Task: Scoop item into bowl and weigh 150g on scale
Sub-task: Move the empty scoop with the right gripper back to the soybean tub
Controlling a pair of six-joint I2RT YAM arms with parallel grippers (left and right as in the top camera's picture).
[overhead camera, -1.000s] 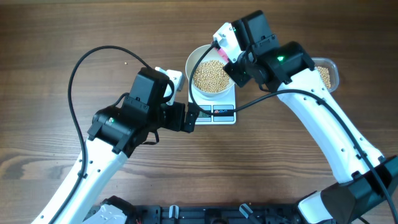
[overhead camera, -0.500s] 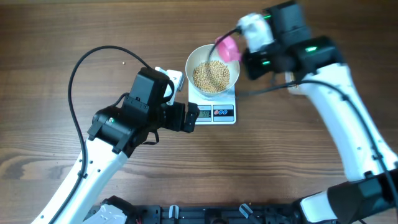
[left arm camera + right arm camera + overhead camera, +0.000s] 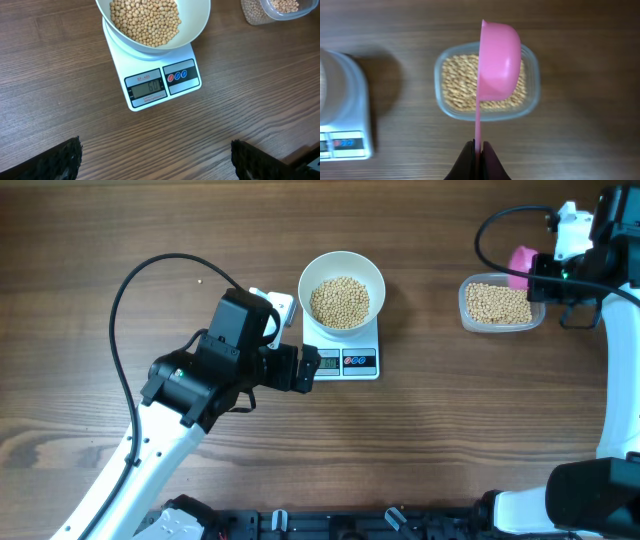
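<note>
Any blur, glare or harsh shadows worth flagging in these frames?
Overhead: evenly lit, sharp, no glare. Left wrist: crisp, the scale display is legible. Right wrist: softer; the scoop is fairly clear, the scale at the left edge blurred.

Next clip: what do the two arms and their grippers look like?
Both arms have white links and bulky black joint housings. A black cable loops off the left arm; another arcs beside the right arm. The left gripper has black, rough-textured fingers; the right gripper has slim black ones.
</note>
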